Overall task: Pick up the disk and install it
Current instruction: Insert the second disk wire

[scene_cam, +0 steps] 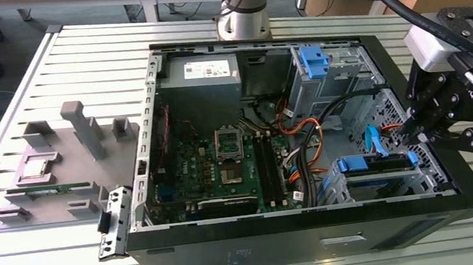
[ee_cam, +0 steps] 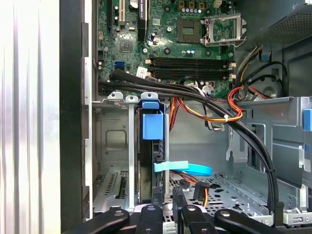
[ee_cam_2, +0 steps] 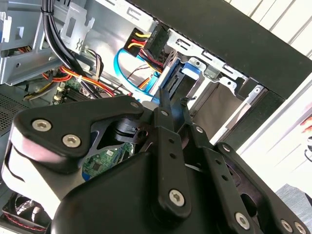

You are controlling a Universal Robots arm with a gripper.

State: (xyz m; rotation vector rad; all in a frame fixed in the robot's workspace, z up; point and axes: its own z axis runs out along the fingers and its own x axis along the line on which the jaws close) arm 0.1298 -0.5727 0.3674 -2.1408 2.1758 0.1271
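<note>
The disk (scene_cam: pixel 375 164) sits edge-on in the lower drive cage of the open computer case (scene_cam: pixel 315 241), at the exterior view's right. Its blue carrier tab (ee_cam: pixel 152 126) faces the motherboard, and the dark drive body (ee_cam: pixel 147 170) stands between the cage's metal rails. My gripper (scene_cam: pixel 408 133) hangs just above that cage. Its black fingers (ee_cam: pixel 157 195) stand a narrow gap apart with nothing between them. In the second wrist view the fingertips (ee_cam_2: pixel 163 97) point toward the blue carrier (ee_cam_2: pixel 181 78). A light blue data cable (ee_cam: pixel 187 168) curls beside the drive.
Black cable bundles (ee_cam: pixel 195 95) and orange-red wires (ee_cam: pixel 234 105) cross the case above the cage. A second blue bracket (scene_cam: pixel 312 60) sits in the upper bay. The motherboard (scene_cam: pixel 222 166) covers part of the case floor. On the left table a grey fixture (scene_cam: pixel 82 136) holds a chip (scene_cam: pixel 38 168) and a memory stick (scene_cam: pixel 49 189).
</note>
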